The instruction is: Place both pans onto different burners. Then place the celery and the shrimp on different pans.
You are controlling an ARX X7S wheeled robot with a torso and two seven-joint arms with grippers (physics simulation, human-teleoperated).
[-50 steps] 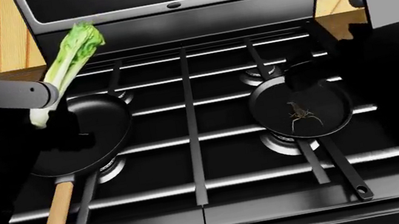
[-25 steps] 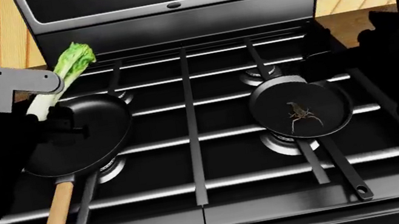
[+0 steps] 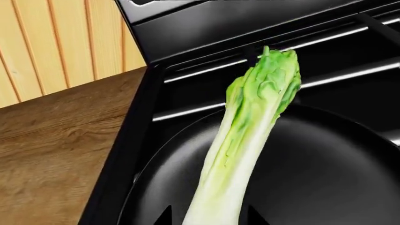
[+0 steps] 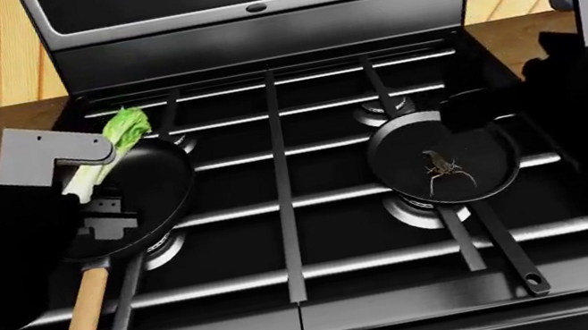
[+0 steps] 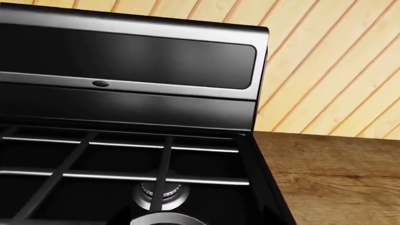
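The black stove (image 4: 297, 246) fills the head view, its bar grates running across the burners; its raised back panel (image 5: 125, 56) bears only a small oval mark, too small to tell any writing, and no brand or label can be read anywhere. A wooden surface (image 3: 56, 150) flanks the stove on both sides, with pale plank wall behind.

The pan with the wooden handle (image 4: 149, 200) sits on the front-left burner (image 4: 169, 246). The pan with the thin black handle (image 4: 486, 151) sits on the front-right burner (image 4: 428, 207).

The left tool (image 4: 94, 200) hangs over the far-left rim of the wooden-handled pan, closed on the white stalk of the celery (image 3: 247, 140), which slants up above the pan's floor with its green leaves toward the back of the stove.

The right tool shows only as a dark mass at the head view's right edge; how far it is open I cannot tell.

The shrimp (image 4: 443, 168) lies in the black-handled pan.
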